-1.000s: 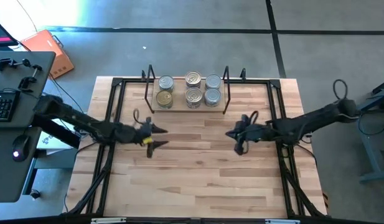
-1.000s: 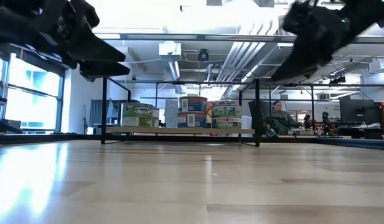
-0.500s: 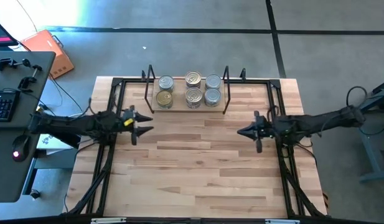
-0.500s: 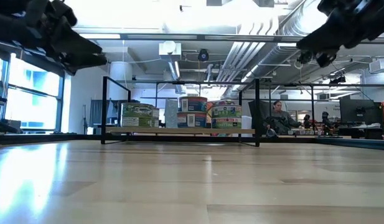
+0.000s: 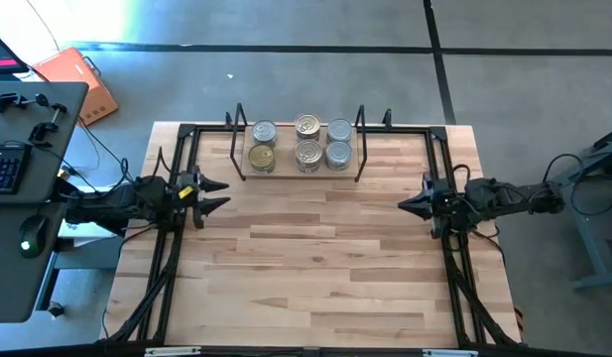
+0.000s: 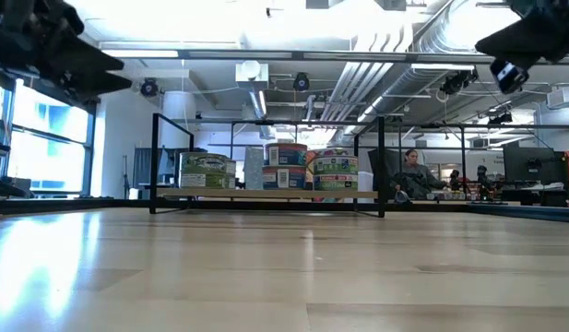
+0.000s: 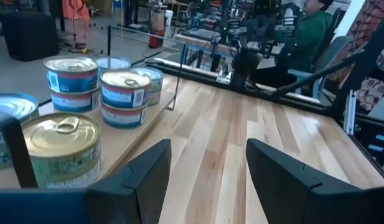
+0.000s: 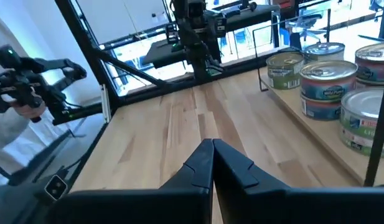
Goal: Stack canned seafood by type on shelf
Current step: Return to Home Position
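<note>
The canned seafood (image 5: 306, 142) stands on the shelf (image 5: 286, 171), a low wooden board with black wire uprights at the table's far middle. There are gold-topped tins (image 5: 261, 157) and silver-topped tins (image 5: 339, 154), and some are stacked two high (image 6: 286, 166). My left gripper (image 5: 214, 194) hovers open at the table's left edge, holding nothing; its wrist view shows the tins (image 7: 123, 96) off to one side of its fingers. My right gripper (image 5: 405, 204) hovers shut and empty at the right edge, its fingertips together (image 8: 211, 158).
Black frame rails (image 5: 177, 208) run along both side edges under the arms. The bare wooden tabletop (image 5: 315, 248) lies between the grippers. A desk with a keyboard (image 5: 6, 169) and an orange box (image 5: 82, 84) stand off the left side. A person (image 6: 413, 175) sits beyond the table.
Both arms have drawn back from the table's middle, the left toward the left edge and the right toward the right edge. They have risen a little and their grippers have tipped up to near level. The tins have stayed where they were.
</note>
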Controlling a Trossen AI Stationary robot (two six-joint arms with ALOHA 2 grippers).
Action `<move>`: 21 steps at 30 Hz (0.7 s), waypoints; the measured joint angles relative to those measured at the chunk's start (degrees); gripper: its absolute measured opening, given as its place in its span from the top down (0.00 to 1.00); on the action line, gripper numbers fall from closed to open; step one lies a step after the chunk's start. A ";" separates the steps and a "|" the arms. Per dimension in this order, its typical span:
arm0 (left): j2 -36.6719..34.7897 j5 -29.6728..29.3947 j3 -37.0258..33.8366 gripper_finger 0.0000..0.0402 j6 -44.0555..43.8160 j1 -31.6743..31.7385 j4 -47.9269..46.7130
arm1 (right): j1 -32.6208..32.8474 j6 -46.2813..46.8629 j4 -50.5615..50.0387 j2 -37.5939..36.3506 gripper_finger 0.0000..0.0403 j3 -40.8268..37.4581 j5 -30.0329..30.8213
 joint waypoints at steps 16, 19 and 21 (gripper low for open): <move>-0.52 -0.53 -0.76 0.50 0.47 0.11 1.47 | 0.01 -3.72 22.57 -8.07 1.00 -18.56 -5.51; -0.52 -0.38 -2.42 0.50 0.44 0.11 3.97 | -0.05 -4.16 23.30 -7.71 1.00 -19.12 -6.19; -0.52 -0.37 -3.55 0.50 0.30 0.10 4.93 | -0.24 -5.12 23.97 -7.69 1.00 -19.12 -6.21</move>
